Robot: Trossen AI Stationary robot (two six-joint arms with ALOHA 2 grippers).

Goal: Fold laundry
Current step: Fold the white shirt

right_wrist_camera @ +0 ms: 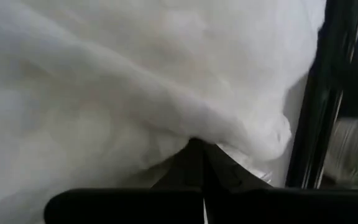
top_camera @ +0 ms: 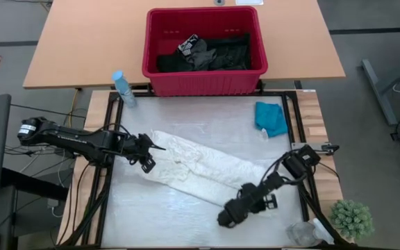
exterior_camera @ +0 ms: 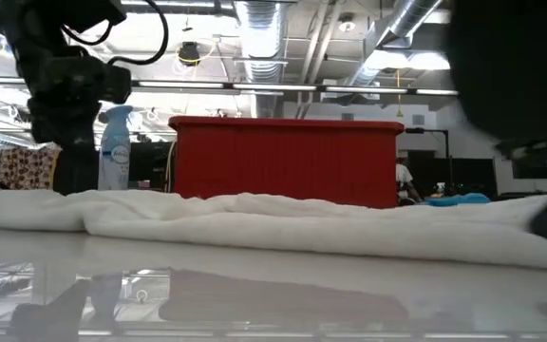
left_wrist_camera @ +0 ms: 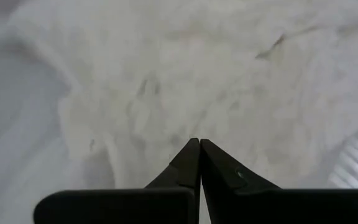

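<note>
On the table's white mat, the white garment point(top_camera: 200, 167) lies in a long band running diagonally from the left gripper point(top_camera: 146, 154) to the right gripper point(top_camera: 229, 215). Each gripper sits at one end of it.

Tool state: both grippers are shut. In the left wrist view the fingers point(left_wrist_camera: 188, 168) meet tip to tip over the cloth, with no fabric visibly between them. In the right wrist view the cloth's edge drapes over the closed tips point(right_wrist_camera: 197, 152) — whether any is pinched cannot be told.

Other laundry: the teal piece point(top_camera: 272, 118) lies apart near the mat's far right corner; dark garments point(top_camera: 210, 54) are in the red basket point(top_camera: 203, 78) beyond the mat.

Step in hand, as judged: laying out the white garment ahead of its first fold. The next move calls for a firm hold on both ends, then carrying one half over the other without bunching.

View differences: the high view alone shows the garment's full outline and both arms. The low view shows how flat it lies — a low ridge across the mat — and a spray bottle point(exterior_camera: 115, 152) beside the basket. The wrist views show the fingertips up close.
</note>
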